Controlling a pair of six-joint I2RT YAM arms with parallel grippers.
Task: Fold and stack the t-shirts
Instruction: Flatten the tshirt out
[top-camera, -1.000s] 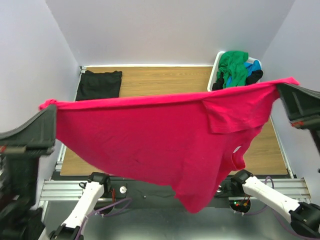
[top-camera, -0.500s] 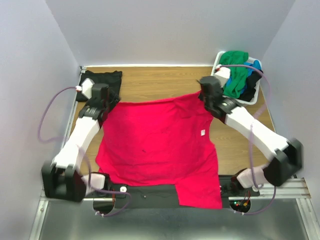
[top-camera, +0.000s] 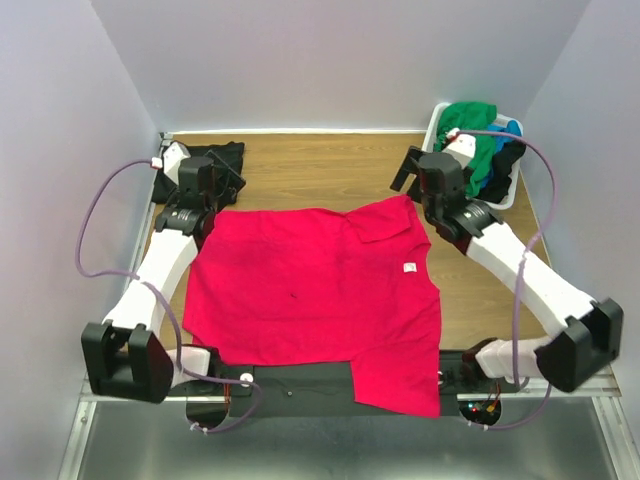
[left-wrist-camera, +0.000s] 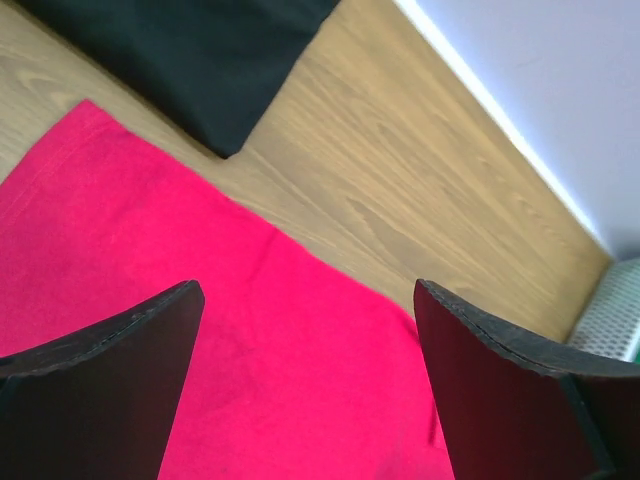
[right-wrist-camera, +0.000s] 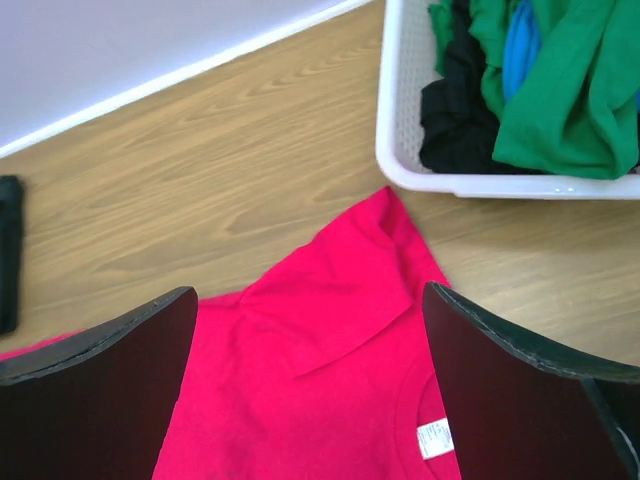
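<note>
Overhead, a red shirt (top-camera: 310, 290) lies spread flat across the wooden tabletop (top-camera: 320, 160), its near hem hanging over the front edge. A small white tag (top-camera: 408, 267) shows near the collar on its right side. The left hand (top-camera: 222, 180) hangs over the shirt's far-left corner, just beside a black shirt (top-camera: 225, 152) lying in the tabletop's far-left corner. The right hand (top-camera: 412, 172) hangs over the far-right corner, near a white basket (top-camera: 438, 118) that holds a green shirt (top-camera: 470, 125), a blue shirt (top-camera: 511, 129) and a black garment (top-camera: 506, 158).

Next, the left wrist camera: the two dark fingers (left-wrist-camera: 100, 390) stand wide apart with nothing between them, above the red cloth. The shirt's far edge runs diagonally across the frame, and the black shirt lies just beyond it, with a strip of bare wood between the two. A corner of the basket shows at the right edge.

Last, the right wrist camera: the fingers (right-wrist-camera: 530, 390) stand equally wide apart and grip nothing. Below them lies the red shirt's shoulder, with its sleeve folded in over the body and the tag by the collar. The sleeve's tip comes close to the basket's wall; whether it touches cannot be told. Green, blue and black cloth are heaped inside.
</note>
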